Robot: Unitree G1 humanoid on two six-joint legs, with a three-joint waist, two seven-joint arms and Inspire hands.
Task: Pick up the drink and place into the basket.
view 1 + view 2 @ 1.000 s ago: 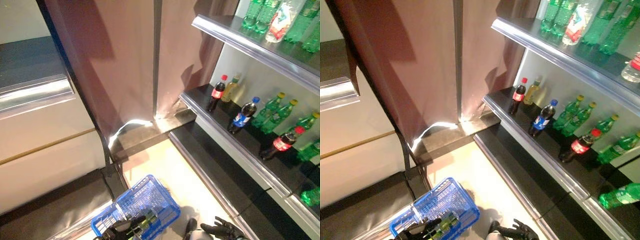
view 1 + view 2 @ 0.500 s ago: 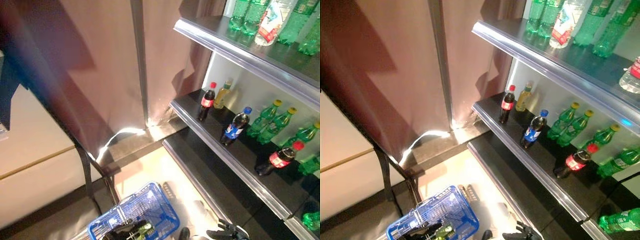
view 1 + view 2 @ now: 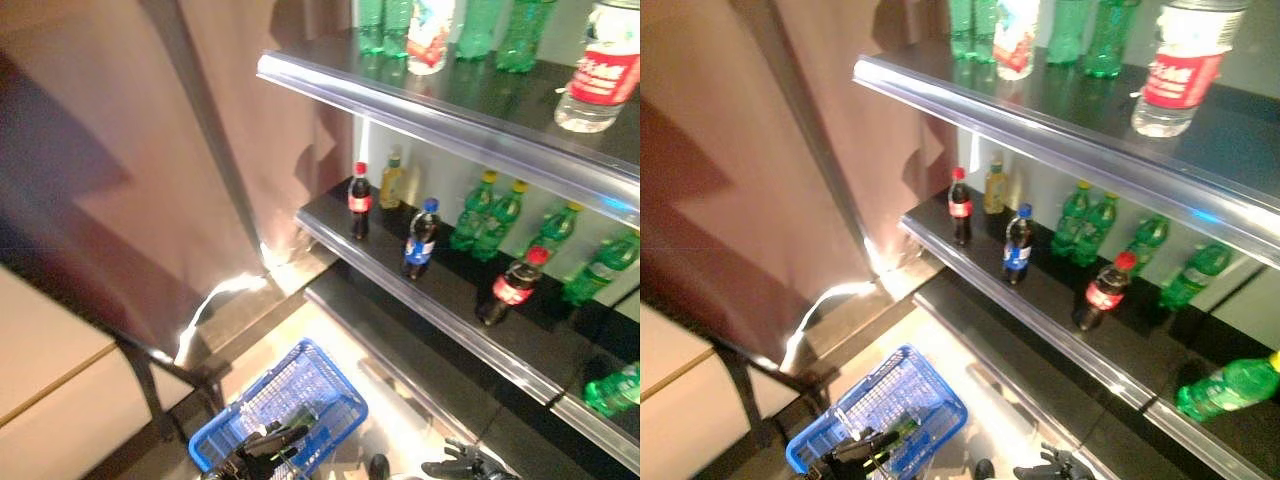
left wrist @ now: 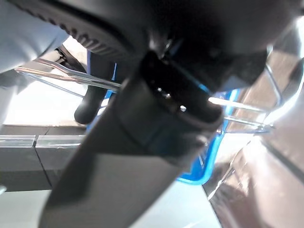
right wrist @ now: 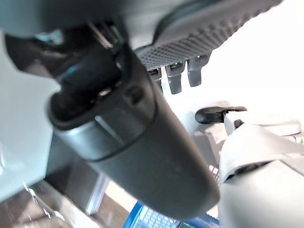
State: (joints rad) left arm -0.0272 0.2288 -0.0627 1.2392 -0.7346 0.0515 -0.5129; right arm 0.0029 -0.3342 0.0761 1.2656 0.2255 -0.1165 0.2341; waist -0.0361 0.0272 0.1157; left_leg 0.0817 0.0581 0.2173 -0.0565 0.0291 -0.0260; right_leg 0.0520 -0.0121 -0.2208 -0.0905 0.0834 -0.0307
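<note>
Several drinks stand on the middle shelf: a red-capped cola bottle, a dark bottle with a blue label, a leaning cola bottle and green bottles. The blue wire basket hangs low on the left. My left hand is curled on its wire handle. Something green lies inside the basket. My right hand sits at the bottom edge, fingers spread, holding nothing and well below the shelf.
An upper shelf carries more green bottles and a clear bottle with a red label. The middle shelf also holds a lying green bottle. A brown panel with a light strip at its foot stands to the left.
The whole view has swung up and to the right, showing more of the shelves. Both hands keep their places at the bottom edge, the left still at the basket.
</note>
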